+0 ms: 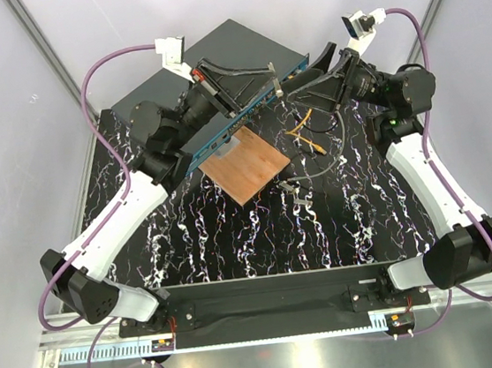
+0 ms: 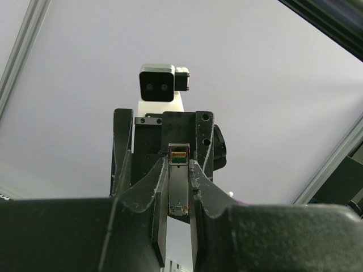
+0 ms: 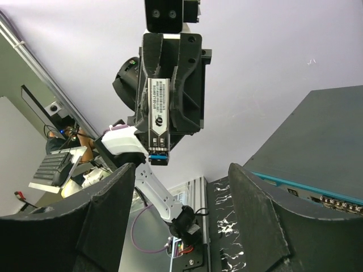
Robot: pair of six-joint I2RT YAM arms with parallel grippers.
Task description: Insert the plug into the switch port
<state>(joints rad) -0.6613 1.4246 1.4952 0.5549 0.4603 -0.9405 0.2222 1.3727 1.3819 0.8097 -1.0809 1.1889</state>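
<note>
Left pincer (image 2: pixel 180 168) tight around slim rectangular metal plug (image 2: pixel 179 184); right pincer (image 3: pixel 181 170) wide apart.

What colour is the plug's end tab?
Blue; the plug's tab shows best in the right wrist view.

The plug (image 2: pixel 178 184) — a slim metal module with a barcode label and a blue end — is clamped lengthwise between the left pincer's (image 2: pixel 179 167) fingers, while the switch port (image 3: pixel 340 202) — one small socket in the teal-faced row — lies far below that pincer's tip.
</note>
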